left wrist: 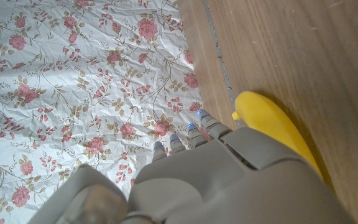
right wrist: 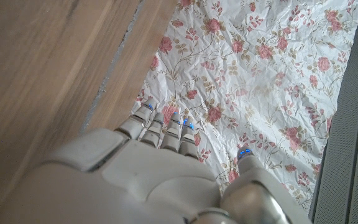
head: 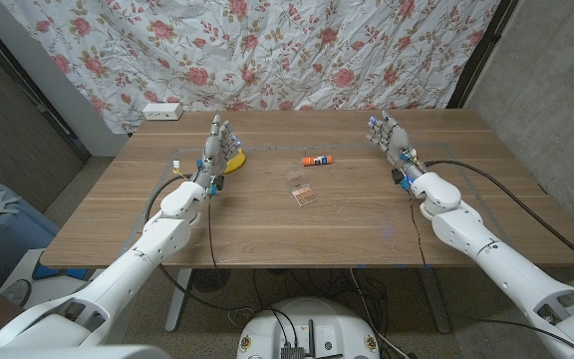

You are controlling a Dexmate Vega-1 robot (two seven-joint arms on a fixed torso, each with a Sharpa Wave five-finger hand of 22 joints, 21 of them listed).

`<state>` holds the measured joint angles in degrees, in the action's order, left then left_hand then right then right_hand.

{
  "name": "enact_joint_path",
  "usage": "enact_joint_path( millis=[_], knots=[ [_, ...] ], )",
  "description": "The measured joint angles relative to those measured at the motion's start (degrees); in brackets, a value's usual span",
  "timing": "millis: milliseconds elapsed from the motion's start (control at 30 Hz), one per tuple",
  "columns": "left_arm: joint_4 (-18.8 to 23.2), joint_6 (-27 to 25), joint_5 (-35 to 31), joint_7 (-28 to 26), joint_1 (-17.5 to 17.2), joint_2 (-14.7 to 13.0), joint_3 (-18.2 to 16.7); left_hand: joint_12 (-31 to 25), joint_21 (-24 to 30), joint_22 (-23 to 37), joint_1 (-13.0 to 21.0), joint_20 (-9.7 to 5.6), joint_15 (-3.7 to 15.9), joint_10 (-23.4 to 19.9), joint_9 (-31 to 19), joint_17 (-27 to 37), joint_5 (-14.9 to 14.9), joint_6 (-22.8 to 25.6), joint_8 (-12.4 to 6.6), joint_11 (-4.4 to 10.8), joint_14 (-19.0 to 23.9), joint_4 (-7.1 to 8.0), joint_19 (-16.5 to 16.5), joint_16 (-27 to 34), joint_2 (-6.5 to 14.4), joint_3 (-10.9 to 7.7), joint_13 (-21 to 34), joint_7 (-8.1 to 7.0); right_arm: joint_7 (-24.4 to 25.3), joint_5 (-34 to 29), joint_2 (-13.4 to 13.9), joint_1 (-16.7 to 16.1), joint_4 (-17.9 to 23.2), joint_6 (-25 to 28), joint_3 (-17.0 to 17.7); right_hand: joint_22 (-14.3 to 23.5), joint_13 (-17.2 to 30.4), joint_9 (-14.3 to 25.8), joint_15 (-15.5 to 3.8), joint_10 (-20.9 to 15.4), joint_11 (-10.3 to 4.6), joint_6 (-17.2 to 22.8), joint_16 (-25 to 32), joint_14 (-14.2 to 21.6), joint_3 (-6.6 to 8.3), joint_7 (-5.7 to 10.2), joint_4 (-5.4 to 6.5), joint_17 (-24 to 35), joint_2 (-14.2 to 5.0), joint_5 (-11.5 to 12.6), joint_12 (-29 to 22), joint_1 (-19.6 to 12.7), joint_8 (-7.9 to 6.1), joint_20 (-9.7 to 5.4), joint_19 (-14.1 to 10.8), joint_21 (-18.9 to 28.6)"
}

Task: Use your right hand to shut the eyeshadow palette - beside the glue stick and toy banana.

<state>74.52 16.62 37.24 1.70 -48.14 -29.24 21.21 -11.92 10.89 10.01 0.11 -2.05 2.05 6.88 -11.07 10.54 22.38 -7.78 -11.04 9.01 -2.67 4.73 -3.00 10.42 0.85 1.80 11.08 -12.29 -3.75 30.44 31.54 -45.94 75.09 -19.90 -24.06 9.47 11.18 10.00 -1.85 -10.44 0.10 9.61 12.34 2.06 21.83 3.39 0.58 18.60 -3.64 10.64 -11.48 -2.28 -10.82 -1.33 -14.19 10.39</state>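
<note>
Table [head: 267,224] of matte wood grain. Right hand [head: 391,137] empty, fingers apart, well right of things. Toy banana [head: 235,160], smooth yellow plastic. Glue stick [head: 315,160], short cylinder. Eyeshadow palette [head: 305,193] open at centre: probably light, stiff, slippery; press clear lid [head: 296,179] over.

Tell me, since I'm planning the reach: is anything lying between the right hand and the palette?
Nothing visible does. Bare table lies between the right hand and the open palette. The glue stick sits behind the palette, off the direct line, and the banana is beyond it by the left hand.
</note>
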Motion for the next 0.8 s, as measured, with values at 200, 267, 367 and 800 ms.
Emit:
enact_joint_path(
  millis=[200, 267, 367, 800],
  knots=[
    [0.0, 0.0, 0.0, 0.0, 0.0, 0.0, 0.0, 0.0, 0.0, 0.0, 0.0, 0.0, 0.0, 0.0, 0.0, 0.0, 0.0, 0.0, 0.0, 0.0, 0.0, 0.0, 0.0, 0.0, 0.0, 0.0, 0.0, 0.0, -1.6, -2.3, 0.0, 1.8, -2.0, -2.1, -1.1, 0.0, 0.0, 0.0, 0.0, 0.3, -0.33, 0.0, 0.0, 0.0, 0.02, 0.02, -0.02, -0.1, -0.6, 0.0, 0.0, -0.6, 0.0, 0.0, 0.0, 0.0],
    [0.0, 0.0, 0.0, 0.0, 0.0, 0.0, 0.0, 0.0, 0.0, 0.0, 0.0, 0.0, 0.0, 0.0, 0.0, 0.0, 0.0, 0.0, 0.0, 0.0, 0.0, 0.0, 0.0, 0.0, 0.0, 0.0, 0.0, 0.0, -1.9, -3.2, 0.1, 2.2, -2.3, -2.7, -1.3, 0.0, 0.0, 0.0, 0.0, 0.3, -0.32, 0.3, 0.0, 0.0, 0.19, 0.32, -0.19, -0.3, -0.6, 0.0, 0.0, -0.6, 0.0, 0.0, 0.0, 0.0],
    [0.0, 0.0, 0.0, 0.0, 0.0, 0.0, 0.0, 0.0, 0.0, 0.0, 0.0, 0.0, 0.0, 0.0, 0.0, 0.0, 0.0, 0.0, 0.0, 0.0, 0.0, 0.0, 0.0, 0.0, 0.0, 0.0, 0.0, 0.0, -1.8, -5.1, 0.6, 2.7, -2.5, -3.7, -1.8, 0.0, 0.0, 0.0, 0.0, 0.3, -0.32, 0.5, -0.3, 0.0, 0.26, 0.52, -0.74, -0.5, -1.06, 0.0, 0.0, -1.1, 0.0, -0.36, 0.4, 0.0],
    [0.0, 0.0, 0.0, 0.0, 0.0, 0.0, 0.0, 0.0, 0.0, 0.0, 0.0, 0.0, 0.0, 0.0, 0.0, 0.0, 0.0, 0.0, 0.0, -0.01, 0.0, -0.01, 0.0, 0.0, 0.0, 0.0, 0.0, 0.01, 0.5, -13.5, 3.3, 3.2, -0.6, -7.4, -2.8, 0.0, 0.0, 0.0, 0.0, 0.3, -0.32, 0.7, -0.3, 0.0, 0.73, 0.72, -1.71, -0.9, -0.81, 0.0, 0.0, -1.6, 0.0, -0.3, 0.9, 0.0]
  ],
)
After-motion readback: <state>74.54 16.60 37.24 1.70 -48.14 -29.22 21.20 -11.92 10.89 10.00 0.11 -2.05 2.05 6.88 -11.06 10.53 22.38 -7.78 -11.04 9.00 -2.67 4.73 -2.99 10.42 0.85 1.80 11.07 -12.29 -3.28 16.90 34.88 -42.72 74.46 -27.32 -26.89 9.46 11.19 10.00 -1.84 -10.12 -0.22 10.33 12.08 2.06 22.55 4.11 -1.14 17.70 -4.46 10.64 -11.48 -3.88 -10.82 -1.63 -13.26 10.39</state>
